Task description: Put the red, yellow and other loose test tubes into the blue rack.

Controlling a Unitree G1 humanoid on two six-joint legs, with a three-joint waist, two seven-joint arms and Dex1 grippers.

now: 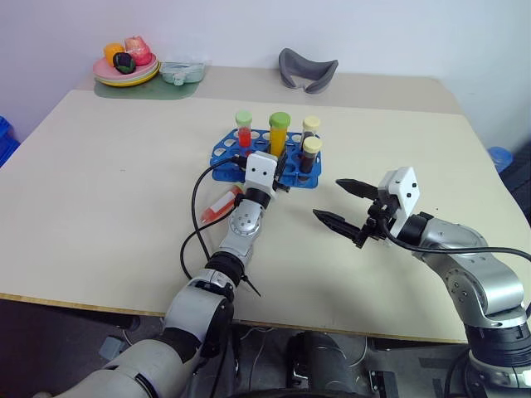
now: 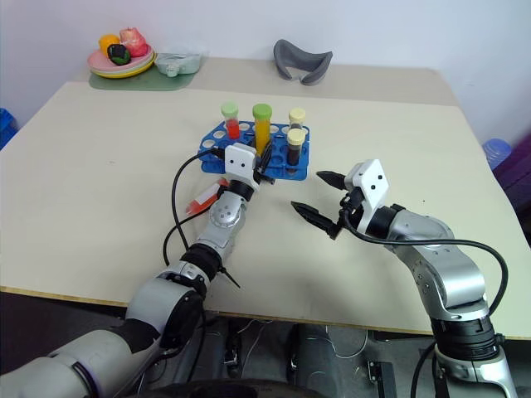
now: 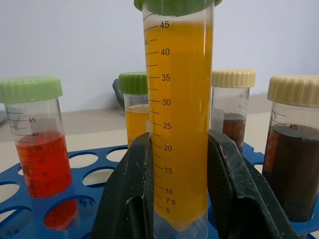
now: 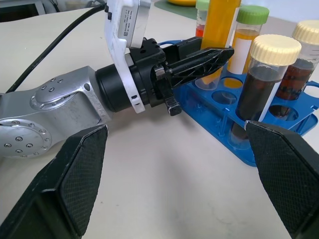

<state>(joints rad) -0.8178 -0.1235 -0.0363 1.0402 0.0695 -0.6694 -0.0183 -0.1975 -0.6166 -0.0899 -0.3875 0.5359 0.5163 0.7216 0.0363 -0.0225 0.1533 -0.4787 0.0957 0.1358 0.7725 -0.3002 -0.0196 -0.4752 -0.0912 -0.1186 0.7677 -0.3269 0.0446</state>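
The blue rack (image 1: 226, 152) stands mid-table. My left gripper (image 3: 179, 149) is shut on a yellow-orange test tube (image 3: 179, 99) with a green cap, held upright with its conical tip down at the rack's top tier. In the rack stand a red tube (image 1: 243, 131), another yellow one (image 3: 135, 117) and two dark brown ones (image 1: 311, 154) with cream caps. A loose red tube (image 1: 219, 205) lies on the table beside my left forearm. My right gripper (image 1: 327, 199) hovers open to the right of the rack, nothing between its fingers.
At the table's far left a plate of toy fruit (image 1: 126, 73) and a pale lidded container (image 1: 183, 72) rest on a green mat. A grey curved object (image 1: 307, 68) lies at the far edge. A black cable (image 1: 196, 207) loops off my left wrist.
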